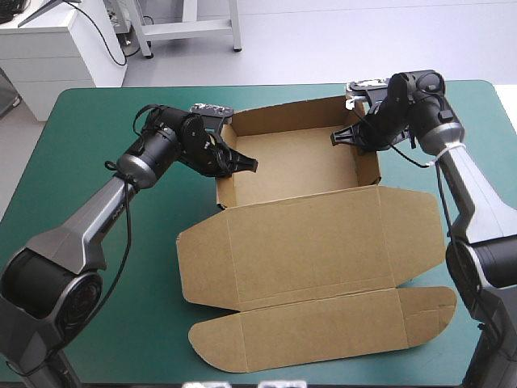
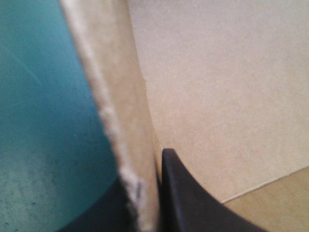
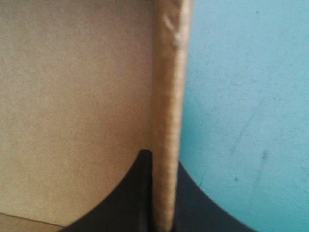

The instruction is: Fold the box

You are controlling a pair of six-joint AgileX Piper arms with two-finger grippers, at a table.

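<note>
The brown box [image 1: 300, 174] stands on the teal-green table as an open tray with raised walls, its lid [image 1: 315, 242] lying flat toward the near edge. My left gripper [image 1: 230, 162] is shut on the box's left wall [image 2: 126, 140], one finger inside the tray, one outside. My right gripper [image 1: 362, 133] is shut on the right wall [image 3: 166, 125] in the same way. In both wrist views the wall's edge runs straight up between the black fingers, with tray floor on one side and teal-green cover on the other.
The lid's front flap [image 1: 323, 330] lies flat close to the table's near edge. Bare teal-green cover [image 1: 89, 162] lies left and right of the box.
</note>
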